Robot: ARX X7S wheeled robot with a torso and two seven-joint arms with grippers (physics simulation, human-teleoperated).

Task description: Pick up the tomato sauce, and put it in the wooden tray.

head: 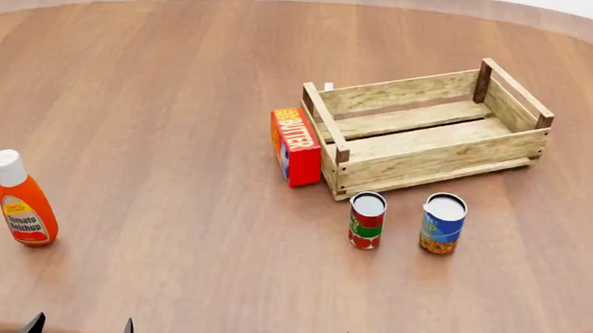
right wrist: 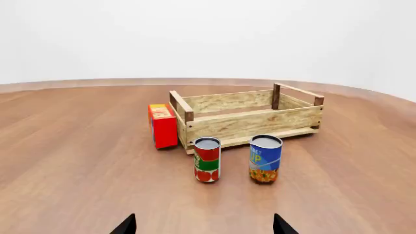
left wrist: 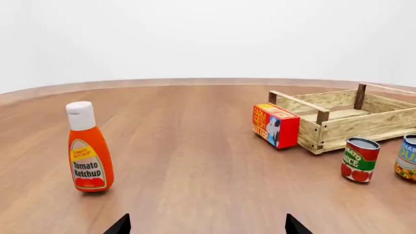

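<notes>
Left wrist: ketchup bottle upright on tabletop, well apart from rest. Butter box right against wooden tray. Tomato sauce near tray's corner, blue can beside it. Left fingers spread wide, holding nothing.

Head: tomato sauce upright just in front of tray, outside it, blue can close by.

Right wrist: tomato sauce straight ahead. Right fingers wide apart too, empty.
</notes>
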